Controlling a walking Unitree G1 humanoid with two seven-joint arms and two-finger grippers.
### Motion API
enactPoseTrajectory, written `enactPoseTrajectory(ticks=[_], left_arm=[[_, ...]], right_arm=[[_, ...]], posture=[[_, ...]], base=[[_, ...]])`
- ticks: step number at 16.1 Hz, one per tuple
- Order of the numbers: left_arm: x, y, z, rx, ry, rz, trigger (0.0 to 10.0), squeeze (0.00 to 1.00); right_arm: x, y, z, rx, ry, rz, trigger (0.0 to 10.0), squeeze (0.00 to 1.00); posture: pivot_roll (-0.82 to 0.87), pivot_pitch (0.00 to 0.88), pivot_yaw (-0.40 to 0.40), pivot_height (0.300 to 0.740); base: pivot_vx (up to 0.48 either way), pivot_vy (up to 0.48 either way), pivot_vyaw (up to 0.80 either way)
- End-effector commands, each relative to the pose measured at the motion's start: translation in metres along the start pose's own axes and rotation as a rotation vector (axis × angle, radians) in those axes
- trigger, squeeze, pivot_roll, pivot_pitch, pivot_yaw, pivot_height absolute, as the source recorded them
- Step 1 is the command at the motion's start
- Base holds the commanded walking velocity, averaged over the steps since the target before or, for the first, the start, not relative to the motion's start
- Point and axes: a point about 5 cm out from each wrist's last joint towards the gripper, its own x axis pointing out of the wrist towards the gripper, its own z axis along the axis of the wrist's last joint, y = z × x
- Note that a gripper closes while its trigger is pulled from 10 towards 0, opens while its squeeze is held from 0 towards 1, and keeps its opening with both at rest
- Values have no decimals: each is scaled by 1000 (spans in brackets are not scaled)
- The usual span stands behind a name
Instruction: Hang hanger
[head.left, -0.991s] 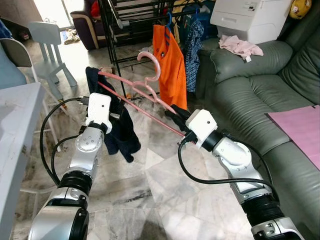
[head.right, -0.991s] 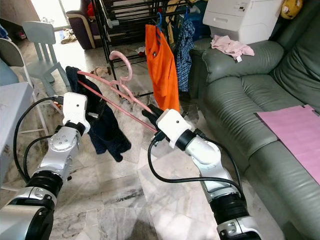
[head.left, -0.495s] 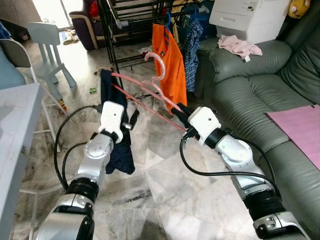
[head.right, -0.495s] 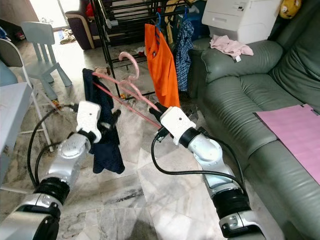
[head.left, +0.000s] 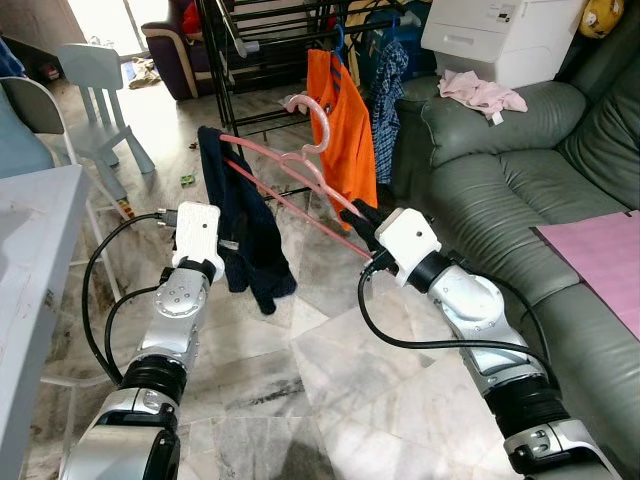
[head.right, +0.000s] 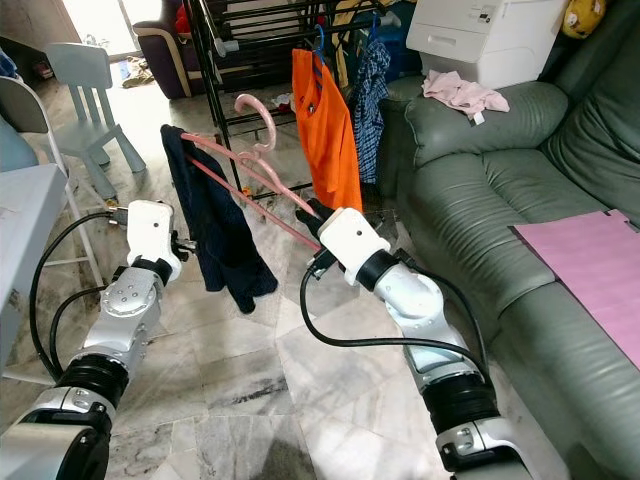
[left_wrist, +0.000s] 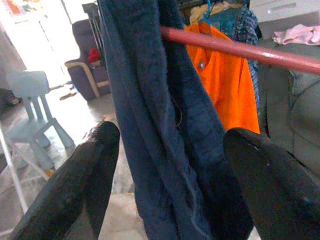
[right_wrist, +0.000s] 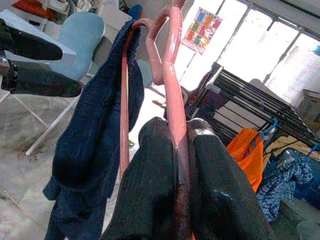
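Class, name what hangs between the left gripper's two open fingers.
The dark navy garment, draped over the pink hanger, hangs between the left gripper's fingers, as the left wrist view shows.

The marble tile floor (head.left: 330, 370) carries a black drying rack (head.left: 250, 60). A pale blue child chair (head.left: 100, 90) and a green sofa (head.left: 500, 170) stand on it too.

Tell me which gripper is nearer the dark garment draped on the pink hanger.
Left. The left gripper is open with the dark garment hanging between its fingers. The right gripper is shut on the pink hanger at its opposite end.
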Motion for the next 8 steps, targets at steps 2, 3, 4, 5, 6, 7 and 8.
enactPoseTrajectory(ticks=[2,3,4,5,6,7,8], left_arm=[[5,-3,3,-12,7,8,10000,0],[6,-4,2,-26,14,8,10000,0],[8,-8,1,-56,31,14,10000,0],[9,-10,1,-63,33,14,10000,0],[10,-13,2,-62,32,9,10000,0],[10,-14,2,-63,35,8,8510,0],[11,-14,1,-65,38,12,3686,0]], right_arm=[[5,-7,21,-10,-111,-22,10000,0],[5,-6,22,-5,-114,-13,10000,0],[4,-2,23,1,-121,15,10000,0],[4,-1,24,-1,-123,21,10000,0],[3,1,25,4,-127,32,10000,0],[3,1,26,5,-130,43,10000,0],[2,2,27,9,-132,56,10000,0]], posture=[[-174,0,86,740],[-174,0,86,740],[-174,0,86,740],[-177,0,85,740],[-177,0,85,740],[-179,0,85,740],[-179,0,85,740]], base=[[0,0,0],[0,0,0],[0,0,0],[0,0,0],[0,0,0],[0,0,0],[0,0,0]])
